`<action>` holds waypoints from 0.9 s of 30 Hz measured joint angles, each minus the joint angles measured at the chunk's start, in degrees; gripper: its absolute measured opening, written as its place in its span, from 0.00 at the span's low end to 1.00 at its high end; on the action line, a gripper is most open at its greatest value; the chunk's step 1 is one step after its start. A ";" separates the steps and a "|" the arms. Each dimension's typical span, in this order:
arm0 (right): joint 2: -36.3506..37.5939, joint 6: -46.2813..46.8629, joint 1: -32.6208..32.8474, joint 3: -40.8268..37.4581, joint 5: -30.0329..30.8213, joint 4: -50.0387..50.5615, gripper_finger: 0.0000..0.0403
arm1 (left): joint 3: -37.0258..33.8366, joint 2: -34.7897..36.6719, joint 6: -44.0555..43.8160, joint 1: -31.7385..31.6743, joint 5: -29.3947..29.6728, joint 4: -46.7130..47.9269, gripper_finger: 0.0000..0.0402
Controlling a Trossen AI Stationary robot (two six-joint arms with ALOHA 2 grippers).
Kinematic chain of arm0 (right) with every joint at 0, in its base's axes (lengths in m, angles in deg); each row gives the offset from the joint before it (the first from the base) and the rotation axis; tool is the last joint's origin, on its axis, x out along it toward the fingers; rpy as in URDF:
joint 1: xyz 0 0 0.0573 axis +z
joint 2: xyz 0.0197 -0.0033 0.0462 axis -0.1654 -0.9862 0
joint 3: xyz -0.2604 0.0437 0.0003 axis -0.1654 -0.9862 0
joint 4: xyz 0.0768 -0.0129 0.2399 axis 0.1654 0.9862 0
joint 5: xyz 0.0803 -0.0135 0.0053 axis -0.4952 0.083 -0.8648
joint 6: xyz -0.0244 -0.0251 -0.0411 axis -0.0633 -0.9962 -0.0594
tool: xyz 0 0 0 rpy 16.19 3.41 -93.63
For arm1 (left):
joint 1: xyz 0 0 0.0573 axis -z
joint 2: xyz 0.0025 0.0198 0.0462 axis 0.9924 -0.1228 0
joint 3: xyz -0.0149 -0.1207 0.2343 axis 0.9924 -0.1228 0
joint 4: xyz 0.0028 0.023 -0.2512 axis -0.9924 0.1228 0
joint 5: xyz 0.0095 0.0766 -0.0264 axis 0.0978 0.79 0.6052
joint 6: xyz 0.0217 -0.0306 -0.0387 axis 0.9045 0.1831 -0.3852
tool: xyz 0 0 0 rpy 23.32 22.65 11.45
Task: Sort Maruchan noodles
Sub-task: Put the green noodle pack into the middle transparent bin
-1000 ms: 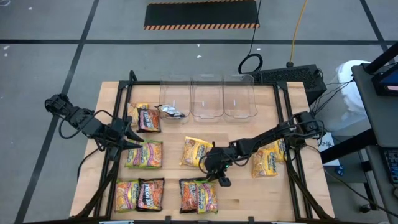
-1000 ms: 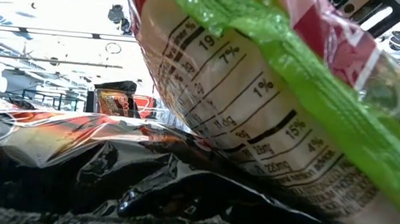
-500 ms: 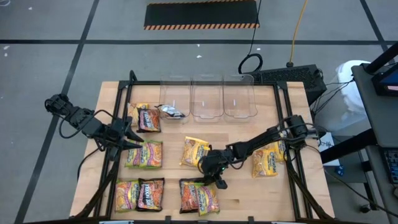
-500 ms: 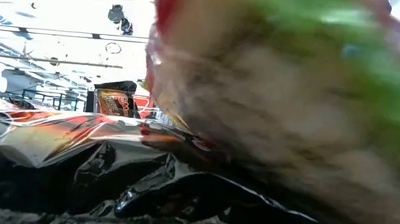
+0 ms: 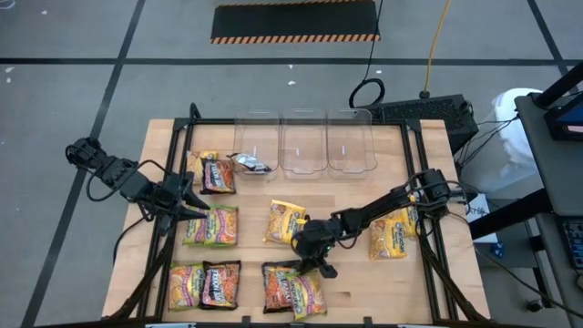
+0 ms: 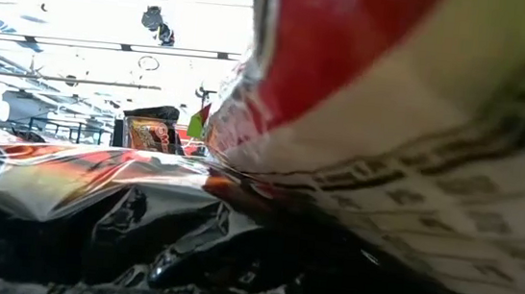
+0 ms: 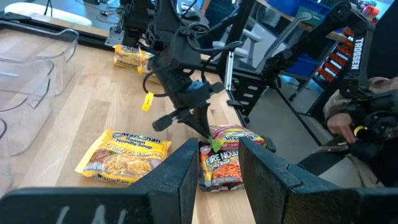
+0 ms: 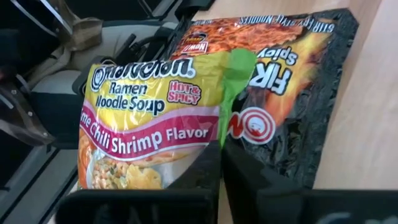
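Below, the right end effector (image 5: pixel 308 265) pinches the corner of a lime packet (image 8: pixel 149 118) lying over a black packet (image 8: pixel 292 99) at the desk's (image 5: pixel 364 292) near edge; left end effector (image 5: pixel 202 210) wide, idle

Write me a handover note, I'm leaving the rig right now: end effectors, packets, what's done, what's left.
Right end effector: shut on the lime-green packet, at the table's near edge, over a black packet.
Left end effector: open, empty, waiting beside the left-side packets.
Done: one dark packet lies in the leftmost bin.
Left: the other packets are still spread on the table; two bins empty.
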 joint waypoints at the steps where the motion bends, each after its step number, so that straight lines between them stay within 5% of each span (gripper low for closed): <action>1: 0.01 -0.33 0.01 0.00 0.00 -0.04 0.01 | 0.00 0.01 0.00 0.02 0.00 -0.02 0.30; 18: 4.98 -8.00 -1.43 0.00 0.68 3.26 0.00 | 0.00 0.01 0.00 0.01 0.00 0.00 0.30; 27: 14.97 -14.71 -3.29 0.00 10.97 15.74 0.00 | 0.00 0.02 0.00 0.02 0.00 0.00 0.30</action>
